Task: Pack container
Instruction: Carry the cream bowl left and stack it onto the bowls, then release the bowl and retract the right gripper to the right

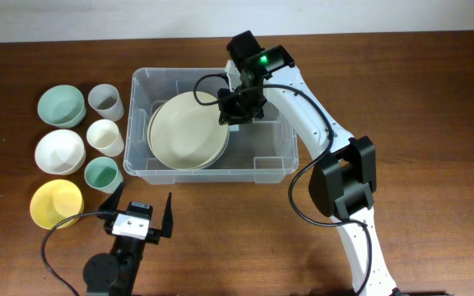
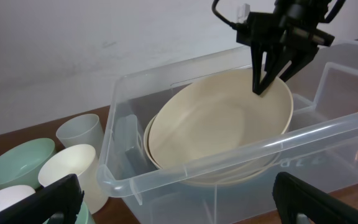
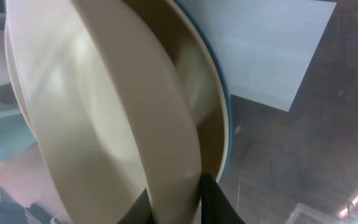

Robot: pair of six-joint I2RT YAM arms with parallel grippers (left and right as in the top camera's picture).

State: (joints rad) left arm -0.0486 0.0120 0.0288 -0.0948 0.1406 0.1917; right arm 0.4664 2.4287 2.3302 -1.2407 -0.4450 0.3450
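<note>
The clear plastic container (image 1: 138, 90) stands mid-table and also fills the left wrist view (image 2: 185, 171). Inside it lies a stack of cream plates (image 1: 186, 136). My right gripper (image 1: 231, 113) reaches down into the container and is shut on the rim of the top cream plate (image 3: 123, 106), which tilts up on the lower plates (image 2: 222, 124). A white label (image 3: 260, 50) shows on the container's base. My left gripper (image 1: 138, 215) is open and empty, held well above the table in front of the container.
Left of the container stand a green bowl (image 1: 62, 106), a white bowl (image 1: 60, 151), a yellow bowl (image 1: 56, 203), a clear cup (image 1: 105, 102), a cream cup (image 1: 105, 136) and a green cup (image 1: 103, 174). The container's right half holds no plates.
</note>
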